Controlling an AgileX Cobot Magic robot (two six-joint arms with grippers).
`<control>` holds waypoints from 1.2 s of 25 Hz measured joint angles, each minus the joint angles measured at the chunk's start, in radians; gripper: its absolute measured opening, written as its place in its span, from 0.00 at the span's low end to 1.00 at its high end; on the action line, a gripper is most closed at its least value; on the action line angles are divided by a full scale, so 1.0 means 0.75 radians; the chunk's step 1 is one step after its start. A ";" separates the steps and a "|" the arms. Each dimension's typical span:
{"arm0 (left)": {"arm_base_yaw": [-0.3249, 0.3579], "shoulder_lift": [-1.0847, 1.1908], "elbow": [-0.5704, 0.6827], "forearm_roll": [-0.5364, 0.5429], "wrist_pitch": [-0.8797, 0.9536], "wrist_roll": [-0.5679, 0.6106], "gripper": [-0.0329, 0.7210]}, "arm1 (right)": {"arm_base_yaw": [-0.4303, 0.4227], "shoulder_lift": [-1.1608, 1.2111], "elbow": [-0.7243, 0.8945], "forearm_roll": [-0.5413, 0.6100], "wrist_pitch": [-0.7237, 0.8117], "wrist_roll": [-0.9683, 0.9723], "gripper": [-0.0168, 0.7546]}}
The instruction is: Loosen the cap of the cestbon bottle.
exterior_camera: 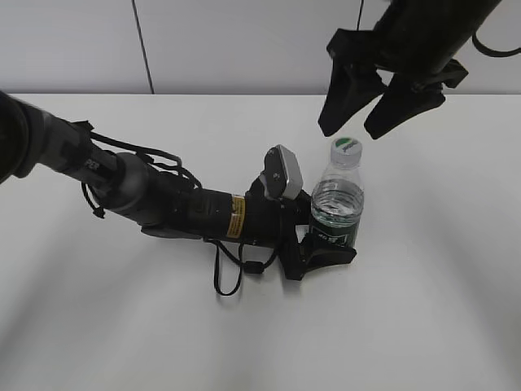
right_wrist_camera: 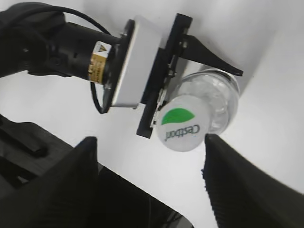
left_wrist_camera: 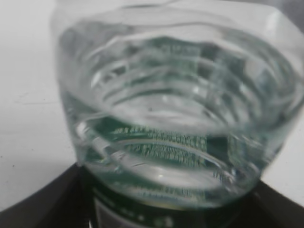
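exterior view: one cestbon bottle (exterior_camera: 336, 204), one cap (exterior_camera: 346, 147).

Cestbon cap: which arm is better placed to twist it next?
Right. The right gripper hangs open just above the cap, while the left gripper is shut on the cestbon bottle, steadying it.

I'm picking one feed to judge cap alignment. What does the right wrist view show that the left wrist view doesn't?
Only the right wrist view shows the cap from above, the open right gripper around it without contact, and the left arm beside the bottle. Only the left wrist view shows the bottle's ribs and green label close up, held by the left gripper. Both show the bottle and white table.
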 joint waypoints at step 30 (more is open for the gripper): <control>0.000 0.000 0.000 -0.005 0.000 0.000 0.77 | 0.000 0.122 -0.003 -0.079 -0.019 0.029 0.45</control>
